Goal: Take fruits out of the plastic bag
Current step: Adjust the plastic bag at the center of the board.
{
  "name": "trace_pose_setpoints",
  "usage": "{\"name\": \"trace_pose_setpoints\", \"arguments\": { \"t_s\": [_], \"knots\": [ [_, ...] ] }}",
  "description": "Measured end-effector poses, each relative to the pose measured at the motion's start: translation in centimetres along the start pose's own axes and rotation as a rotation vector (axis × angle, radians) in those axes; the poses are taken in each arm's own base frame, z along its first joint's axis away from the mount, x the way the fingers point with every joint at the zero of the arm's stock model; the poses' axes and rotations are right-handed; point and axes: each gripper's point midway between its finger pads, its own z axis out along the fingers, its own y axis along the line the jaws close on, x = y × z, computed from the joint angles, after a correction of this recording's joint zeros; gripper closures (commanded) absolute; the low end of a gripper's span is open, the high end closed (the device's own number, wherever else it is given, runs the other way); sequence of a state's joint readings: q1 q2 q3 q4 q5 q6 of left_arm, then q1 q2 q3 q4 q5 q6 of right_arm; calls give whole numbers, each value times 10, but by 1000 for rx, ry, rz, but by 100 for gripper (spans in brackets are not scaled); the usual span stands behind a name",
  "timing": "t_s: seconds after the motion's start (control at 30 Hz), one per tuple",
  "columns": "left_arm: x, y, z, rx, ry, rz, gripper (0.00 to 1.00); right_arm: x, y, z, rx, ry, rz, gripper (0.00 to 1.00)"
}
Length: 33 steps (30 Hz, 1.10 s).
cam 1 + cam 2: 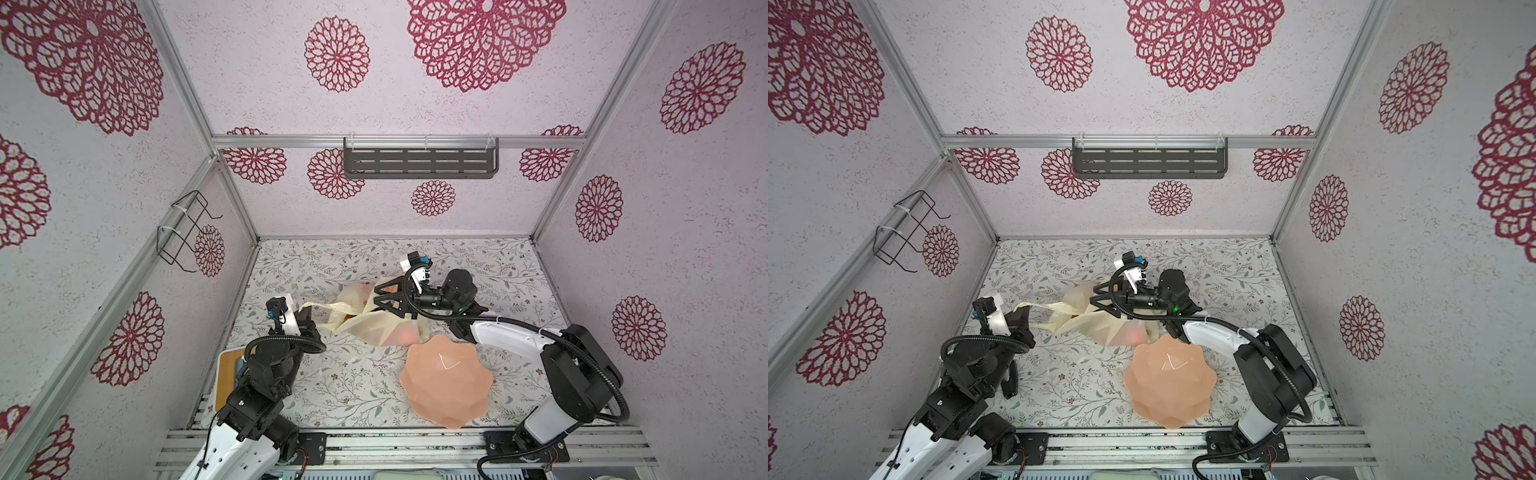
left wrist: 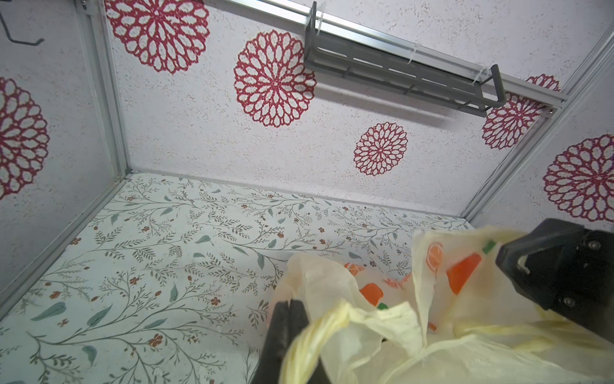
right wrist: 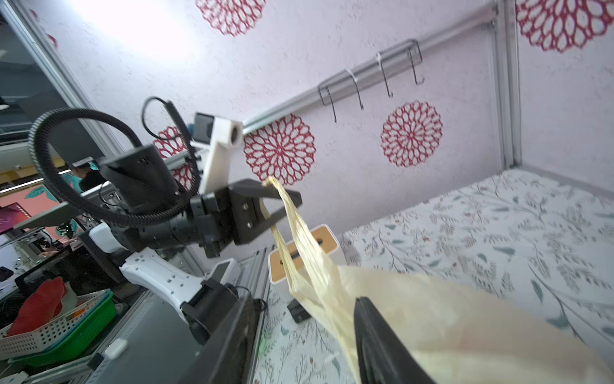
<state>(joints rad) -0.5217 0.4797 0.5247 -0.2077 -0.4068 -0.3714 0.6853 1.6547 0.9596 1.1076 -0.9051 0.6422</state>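
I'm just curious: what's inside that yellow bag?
A reddish shape, likely a fruit, shows through the bag near the bowl. The film hides whatever else is inside.

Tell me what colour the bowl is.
The bowl is plain peachy pink, seen best in a top view.

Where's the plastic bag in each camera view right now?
Both top views: plastic bag mid-table, just beyond the pink bowl.
Left wrist: lower right of the picture.
Right wrist: lower right of the picture.
Shared landmark: left gripper, shut on the bag's handle, visible in every view.
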Motion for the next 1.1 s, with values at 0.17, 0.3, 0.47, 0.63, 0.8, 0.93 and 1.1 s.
{"name": "trace_pose_setpoints", "arguments": {
  "t_s": [0.17, 0.3, 0.47, 0.63, 0.8, 0.93, 1.1],
  "knots": [
    [10, 10, 2, -61, 24, 8, 100, -6, -14, 12, -75, -67, 103, 14],
    [2, 23, -2, -145, 20, 23, 100, -15, -24, 18, -66, -72, 147, 17],
    [-29, 31, -6, -229, -31, 34, 100, -38, -28, 31, -32, -50, 114, 56],
    [-46, 24, 1, -238, -47, 75, 100, -34, -28, 35, 104, 91, 15, 75],
    [-55, 11, 12, -203, -38, 139, 100, -28, -1, 47, 218, 291, -191, 82],
    [-62, -1, 20, -163, -37, 159, 100, -4, 21, 53, 250, 446, -294, 87],
    [-61, -4, 21, -145, -34, 160, 100, 42, 18, 52, 325, 609, -330, 88]
  ]
}}
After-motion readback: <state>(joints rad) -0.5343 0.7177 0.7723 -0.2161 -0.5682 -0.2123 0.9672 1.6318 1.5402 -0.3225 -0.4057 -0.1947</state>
